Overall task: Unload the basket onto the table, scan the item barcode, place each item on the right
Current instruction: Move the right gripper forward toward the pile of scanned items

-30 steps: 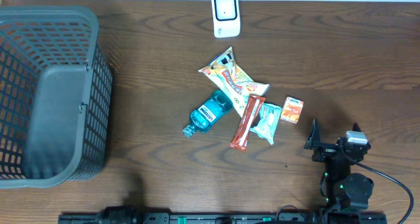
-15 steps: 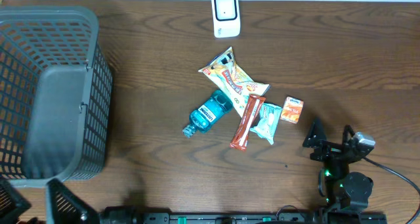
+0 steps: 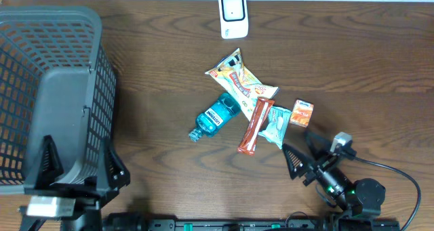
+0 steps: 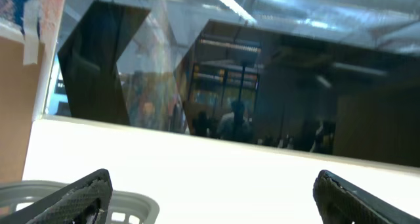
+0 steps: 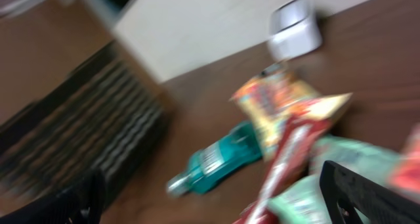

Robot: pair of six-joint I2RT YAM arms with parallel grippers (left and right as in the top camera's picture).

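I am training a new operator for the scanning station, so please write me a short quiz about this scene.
1. True or false: the teal plastic bottle lies inside the grey plastic basket.
2. Which of these lies nearest the right pincer? A: the bottle. B: the small orange carton. C: the basket.
3. Fill in: the left pincer holds ____.
Key: 1 false, it lies on the brown wooden table; 2 B; 3 nothing.

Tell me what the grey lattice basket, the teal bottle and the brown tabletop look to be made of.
Grey lattice basket: likely moulded plastic, matte; even grid of openings.
Teal bottle: probably clear plastic holding blue-green liquid; see-through tint.
Brown tabletop: wood or wood-look laminate, low sheen; grain lines show.
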